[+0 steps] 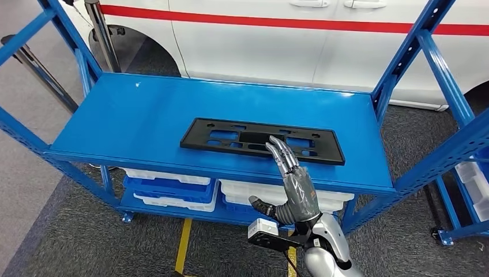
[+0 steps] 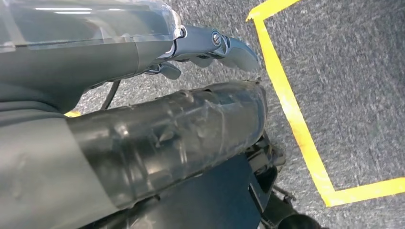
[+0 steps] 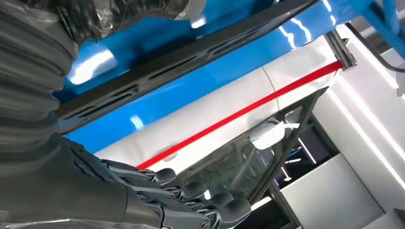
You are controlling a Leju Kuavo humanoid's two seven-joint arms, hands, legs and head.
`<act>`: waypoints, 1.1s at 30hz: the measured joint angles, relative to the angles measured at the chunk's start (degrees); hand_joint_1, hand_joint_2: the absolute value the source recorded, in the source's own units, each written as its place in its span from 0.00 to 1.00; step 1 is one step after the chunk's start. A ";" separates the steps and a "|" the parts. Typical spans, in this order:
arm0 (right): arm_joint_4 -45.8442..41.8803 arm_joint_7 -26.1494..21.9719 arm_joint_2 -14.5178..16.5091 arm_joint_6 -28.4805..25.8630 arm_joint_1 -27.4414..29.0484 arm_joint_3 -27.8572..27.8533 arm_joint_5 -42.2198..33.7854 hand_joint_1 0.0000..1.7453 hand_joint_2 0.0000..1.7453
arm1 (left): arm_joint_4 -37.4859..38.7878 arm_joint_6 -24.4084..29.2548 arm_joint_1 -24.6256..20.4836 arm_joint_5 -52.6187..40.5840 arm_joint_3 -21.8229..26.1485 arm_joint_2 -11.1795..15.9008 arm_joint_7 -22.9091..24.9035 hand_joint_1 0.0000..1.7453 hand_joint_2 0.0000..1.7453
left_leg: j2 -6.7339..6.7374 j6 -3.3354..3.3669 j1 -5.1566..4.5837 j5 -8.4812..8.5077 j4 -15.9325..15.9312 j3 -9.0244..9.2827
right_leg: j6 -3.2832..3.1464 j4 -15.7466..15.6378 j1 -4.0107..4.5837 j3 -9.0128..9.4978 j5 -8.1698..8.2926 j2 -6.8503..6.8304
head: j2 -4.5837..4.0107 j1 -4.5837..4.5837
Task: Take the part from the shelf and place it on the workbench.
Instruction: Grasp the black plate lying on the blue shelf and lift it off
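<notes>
Right now one black part [image 1: 262, 141], a long flat plate with cut-out slots, lies flat on the top deck of the blue shelf [image 1: 132, 124], nearer the front edge than the back and right of the deck's middle. It is the single item on that deck; bare blue surface lies to its left and behind it, with a narrower strip on its right before the upright post. The right hand [image 1: 291, 179] rises from below at the shelf's near edge, fingers straight and slightly apart, thumb out to the side, holding nothing; its fingertips [image 1: 275, 142] overlap the part's near rim, though contact cannot be told. From the right wrist camera the part [image 3: 157, 74] shows as a dark slotted bar against the blue deck, with the fingers [image 3: 191, 191] extended. The left hand [image 2: 210, 45] hangs low over grey carpet [image 2: 344, 67] marked with yellow tape [image 2: 291, 119]; whether its fingers are curled or spread cannot be told. On the lower deck sit several white and blue bins [image 1: 170, 187]. Behind the shelf stands one white car with a red stripe [image 1: 300, 34].
</notes>
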 joint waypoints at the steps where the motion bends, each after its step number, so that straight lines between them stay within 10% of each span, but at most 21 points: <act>1: -0.01 0.05 -0.01 -0.02 0.00 0.00 0.10 0.00 1.00 | 0.00 0.10 -0.02 0.00 -0.02 0.01 0.03 0.00 0.00 | 0.03 -0.27 0.03 -0.70 1.01 -0.32 | -0.36 -0.26 -0.13 0.39 -0.14 -0.02 | 0.00 -0.03; 5: 0.02 0.32 -0.01 -0.20 0.11 0.01 0.89 0.00 1.00 | 0.00 0.23 0.12 0.01 -0.07 0.02 0.08 0.00 0.00 | 0.04 -0.95 0.30 -5.40 13.71 -7.46 | -1.36 -0.62 -0.11 1.63 -1.03 -0.24 | 0.00 -0.10; 7: 0.04 0.51 -0.02 -0.29 0.24 0.01 1.37 0.00 1.00 | 0.00 0.22 0.34 0.01 -0.07 0.03 0.16 0.00 0.00 | 0.05 -1.05 0.35 -4.31 16.16 -9.96 | -1.41 -0.57 -0.01 2.32 -1.63 -0.14 | 0.00 -0.10; 11: 0.04 0.68 -0.05 -0.92 0.23 0.00 2.57 0.00 1.00 | 0.00 0.32 0.28 -0.02 -0.07 0.07 0.27 0.00 0.00 | 0.02 -0.42 0.18 3.93 3.73 -5.62 | -0.73 -0.36 0.22 4.03 -3.14 0.07 | 0.00 -0.09; 17: -0.02 0.98 -0.33 -1.61 0.03 -0.03 4.78 0.00 1.00 | 0.00 0.32 0.27 -0.43 -0.24 0.06 0.61 0.00 0.00 | -0.03 1.27 0.23 3.58 0.32 -3.73 | 0.96 1.25 0.23 3.56 -4.85 0.01 | 0.00 -0.02; 21: 0.11 1.51 -1.11 -1.42 -0.18 -0.04 6.15 0.00 1.00 | 0.00 0.26 0.10 -0.49 -0.33 0.02 0.61 0.00 0.00 | 0.02 2.09 0.36 2.91 0.05 -2.84 | 1.77 14.98 -0.22 -4.45 -9.63 -0.12 | 0.00 0.00; 23: 0.19 1.88 -1.69 -1.27 -0.15 -0.05 6.79 0.00 1.00 | 0.00 0.40 0.20 -0.50 -0.33 0.01 0.60 0.00 0.00 | -0.02 2.01 0.38 2.38 0.07 -2.17 | 1.92 16.01 -0.45 -6.24 -7.75 -0.14 | 0.00 0.01; 27: 0.22 2.46 -2.95 -0.48 -0.23 -0.19 7.35 0.00 1.00 | 0.00 0.57 0.26 -0.53 -0.36 -0.09 0.52 0.00 0.00 | -0.18 1.10 0.25 0.98 0.26 -0.72 | 1.64 2.99 -0.58 -1.37 -0.02 -0.31 | 0.00 -0.01; 33: 0.27 2.96 -5.14 2.60 -0.39 -0.34 8.54 0.00 1.00 | 0.00 0.37 0.08 -0.58 -0.44 -0.09 0.56 0.00 0.00 | -0.07 -0.64 0.31 -1.14 2.86 -1.60 | -0.29 0.22 -0.47 0.39 -0.69 -0.08 | 0.00 -0.12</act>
